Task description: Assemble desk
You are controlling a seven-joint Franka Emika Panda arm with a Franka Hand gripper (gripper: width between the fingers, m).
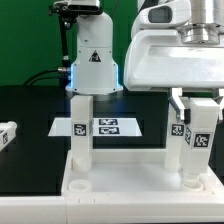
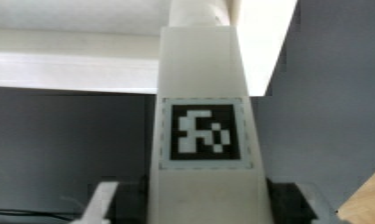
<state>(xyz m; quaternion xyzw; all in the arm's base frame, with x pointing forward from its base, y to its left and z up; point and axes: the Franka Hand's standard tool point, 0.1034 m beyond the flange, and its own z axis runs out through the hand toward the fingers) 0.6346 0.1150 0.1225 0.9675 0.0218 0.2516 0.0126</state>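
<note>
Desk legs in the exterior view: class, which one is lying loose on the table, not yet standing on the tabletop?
The leg at the exterior view's left edge. The other three are upright on or over the tabletop: one at its back-left corner, one at its back-right corner, one in the gripper.

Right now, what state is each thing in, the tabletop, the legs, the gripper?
White rimmed plastic tabletop: lying flat, sockets up.
Blocky white leg at the exterior view's left: upright in a corner socket.
Tagged white leg in the gripper: upright, over the right corner.
Third white leg: upright at the back-right corner.
Fourth white leg: loose on the table.
Gripper: shut on the leg.
</note>
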